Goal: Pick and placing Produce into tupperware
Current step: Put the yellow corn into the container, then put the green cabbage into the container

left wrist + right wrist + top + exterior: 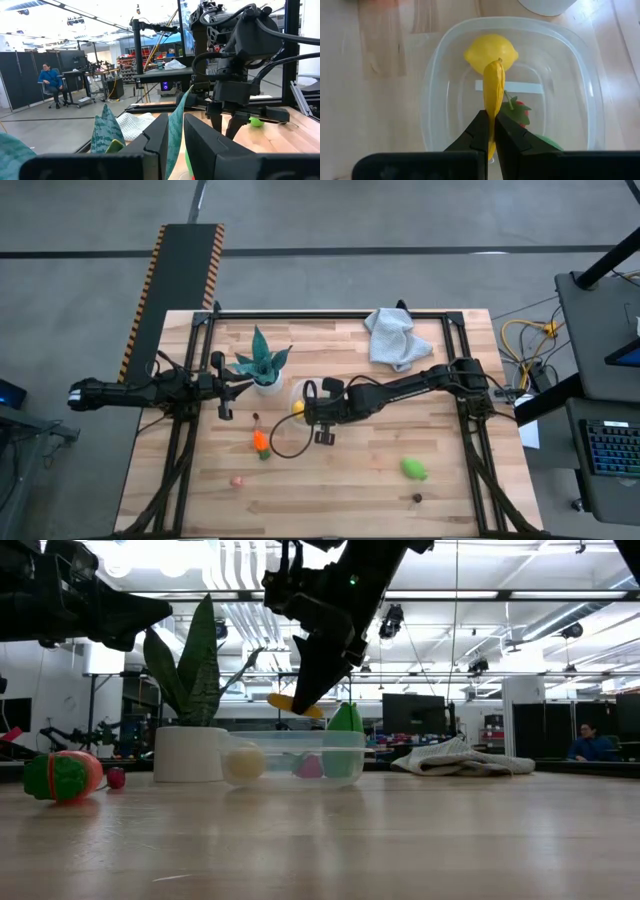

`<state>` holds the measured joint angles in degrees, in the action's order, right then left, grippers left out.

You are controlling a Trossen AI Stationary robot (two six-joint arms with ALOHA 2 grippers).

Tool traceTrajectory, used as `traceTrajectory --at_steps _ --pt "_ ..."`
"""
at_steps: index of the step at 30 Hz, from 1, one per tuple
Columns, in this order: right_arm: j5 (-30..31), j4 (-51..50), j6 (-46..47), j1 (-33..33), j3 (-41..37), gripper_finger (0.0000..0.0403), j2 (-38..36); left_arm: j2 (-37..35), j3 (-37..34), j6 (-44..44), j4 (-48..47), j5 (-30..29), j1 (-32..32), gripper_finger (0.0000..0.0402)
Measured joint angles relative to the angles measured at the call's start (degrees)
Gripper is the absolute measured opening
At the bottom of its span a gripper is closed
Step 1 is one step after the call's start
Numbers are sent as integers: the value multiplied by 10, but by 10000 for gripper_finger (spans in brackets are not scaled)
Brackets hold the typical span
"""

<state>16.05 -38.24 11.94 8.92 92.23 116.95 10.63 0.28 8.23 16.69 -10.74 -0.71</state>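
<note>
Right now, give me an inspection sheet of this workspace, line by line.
Surface: wooden table, dark frame rails along its edges.
Job's things: tupperware holds a lemon and a red-and-green piece; a yellow banana hangs above it. On the table lie an orange carrot, a pink piece, a green piece and a small dark piece.
Clutter: potted plant, grey cloth.
End effectors: right end effector shut on the banana over the tub; left end effector slightly open, near the plant.
Cables: black cable loop beneath the right arm.
Surroundings: seated person beyond the table.
</note>
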Motion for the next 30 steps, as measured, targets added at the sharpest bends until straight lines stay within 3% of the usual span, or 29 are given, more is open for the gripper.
traceTrajectory --at_steps 13,23,30 --pt "0 0 0 -1 0 19 0 0 0 0 0 0 0 48" --pt "0 3 8 -1 0 99 0 0 0 0 0 0 0 48" --pt "0 5 15 -1 0 134 0 0 0 0 0 0 0 48"
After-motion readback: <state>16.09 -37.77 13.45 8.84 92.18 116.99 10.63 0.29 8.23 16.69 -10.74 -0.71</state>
